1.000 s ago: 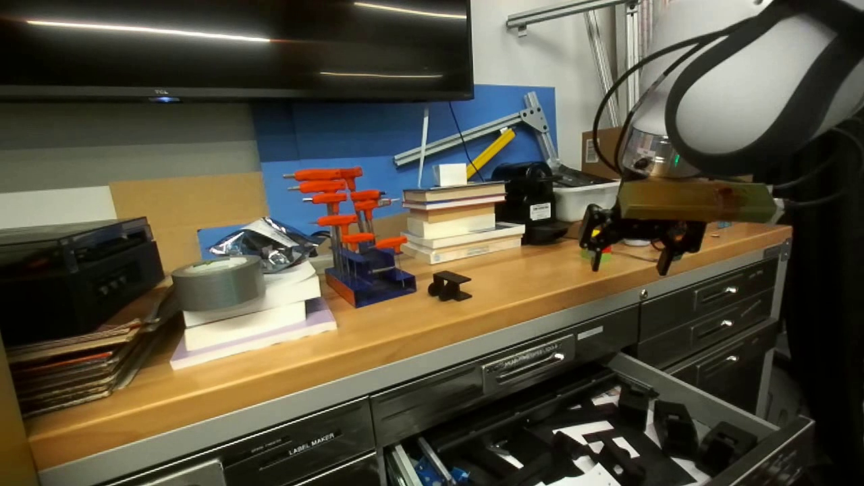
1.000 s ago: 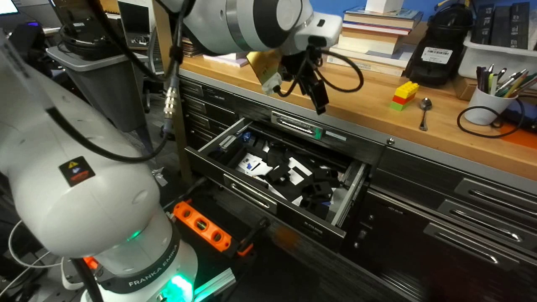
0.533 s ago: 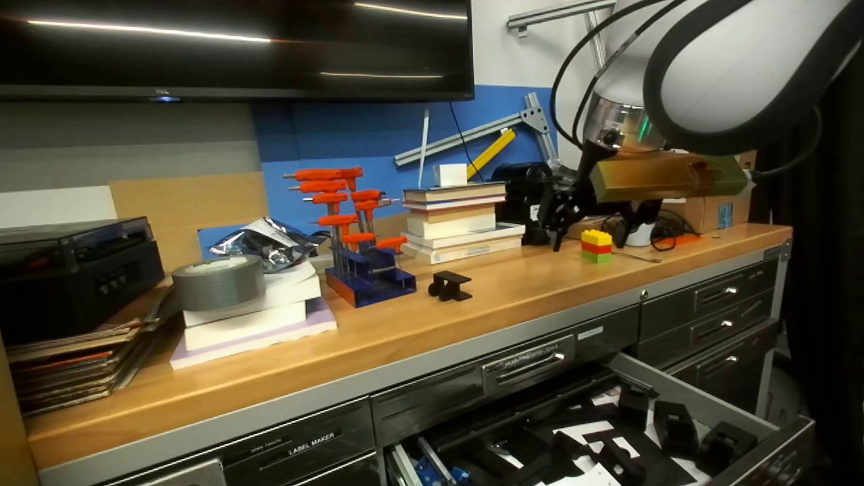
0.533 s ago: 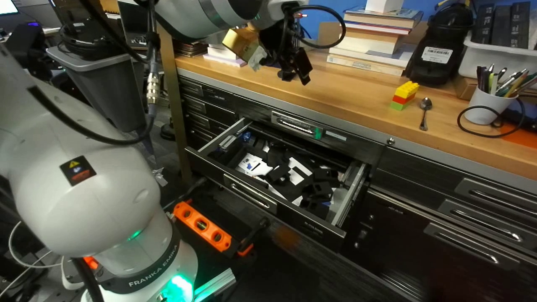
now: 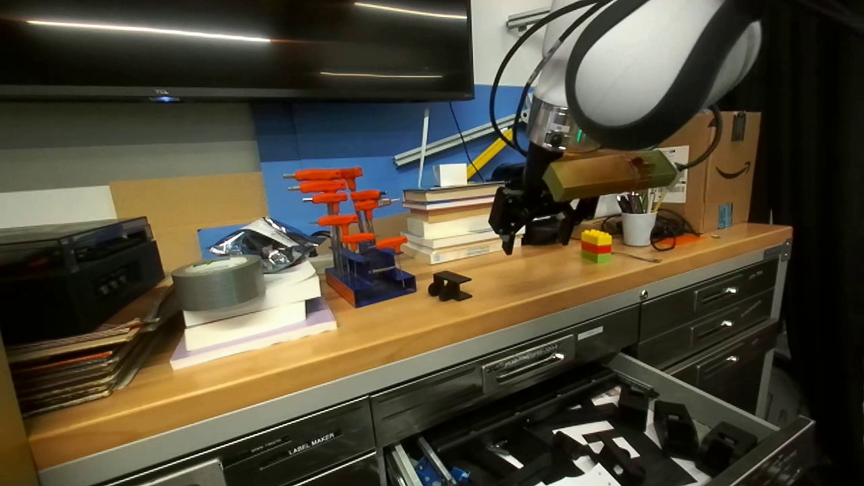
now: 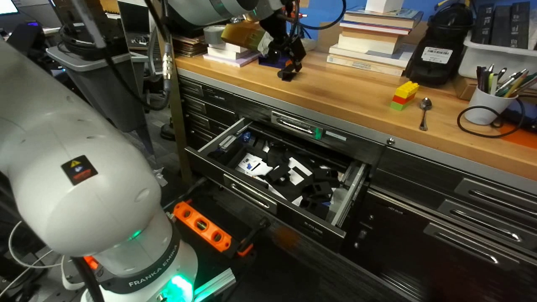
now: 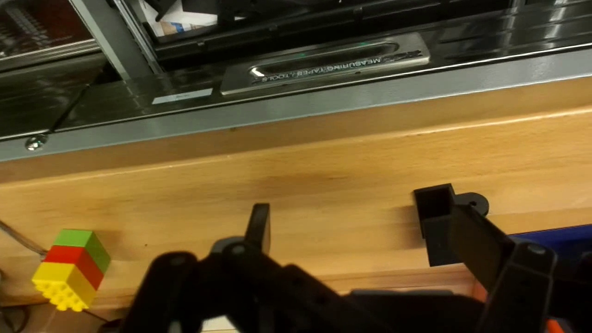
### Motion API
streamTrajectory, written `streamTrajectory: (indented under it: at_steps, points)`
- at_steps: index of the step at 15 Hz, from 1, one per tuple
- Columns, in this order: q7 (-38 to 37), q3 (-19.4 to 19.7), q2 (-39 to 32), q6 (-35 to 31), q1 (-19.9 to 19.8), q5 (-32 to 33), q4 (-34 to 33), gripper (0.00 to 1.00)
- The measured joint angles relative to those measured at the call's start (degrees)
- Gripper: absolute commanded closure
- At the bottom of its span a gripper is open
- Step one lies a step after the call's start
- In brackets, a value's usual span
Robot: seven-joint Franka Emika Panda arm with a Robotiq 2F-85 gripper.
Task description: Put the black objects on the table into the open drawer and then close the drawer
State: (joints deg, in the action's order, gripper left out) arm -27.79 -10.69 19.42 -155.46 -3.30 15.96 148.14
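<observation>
The black 2-fingered gripper hangs, spread and empty, above the light-brown wooden desk. There, 1 small irregular black piece lies just beside the blue stand of orange-handled hex keys; an off-centre descent could shove it into that stand. The dark-grey metal drawer gapes open.

Bench: bare wood between black piece and blocks, and along the near edge.
Gripper: hangs above, jaws wide apart.
Tool rack: just left and far of black piece.
Far side: books.
Right: blocks, then spoon, cup.
Drawer: out at the near side, reachable from above; black pieces inside.
</observation>
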Motion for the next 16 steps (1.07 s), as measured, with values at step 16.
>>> streamTrajectory:
  at_steps: [16]
  points:
    - [3.8, 0.1, -26.4, 15.6, 7.7, 1.5, -26.7, 0.00]
